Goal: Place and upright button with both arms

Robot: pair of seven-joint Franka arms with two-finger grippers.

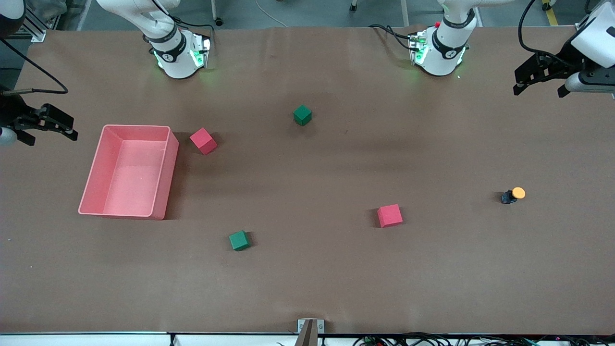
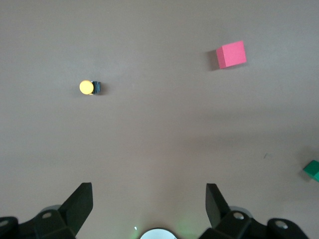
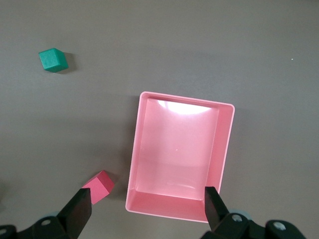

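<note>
button (image 1: 514,195), a small black-bodied switch with a round orange cap, lies on the brown paper-covered table (image 1: 336,278) toward the left arm's end, well apart from the pink plastic bin (image 1: 161,185) at the right arm's end. in the front view its orange cap sits off to one side of the black body, which suggests it is lying tipped over, though it is too small there to be sure; in the left wrist view (image 2: 90,87) the cap and body again show side by side. the bin holds nothing. so, judging by how things lie, the button is neither in the bin nor plainly standing on its base. the left gripper (image 1: 540,81) hangs over the table's edge at its own end, fingers (image 2: 79,201) spread wide and holding nothing. the right gripper (image 1: 48,126) hangs over its own end of the table, beside the bin, fingers (image 3: 80,204) likewise wide apart and holding nothing. two pink cubes (image 1: 389,215) (image 1: 203,141) and two green cubes (image 1: 239,240) (image 1: 302,115) lie scattered between; the pink one nearer the front camera is the closest to the button.
</note>
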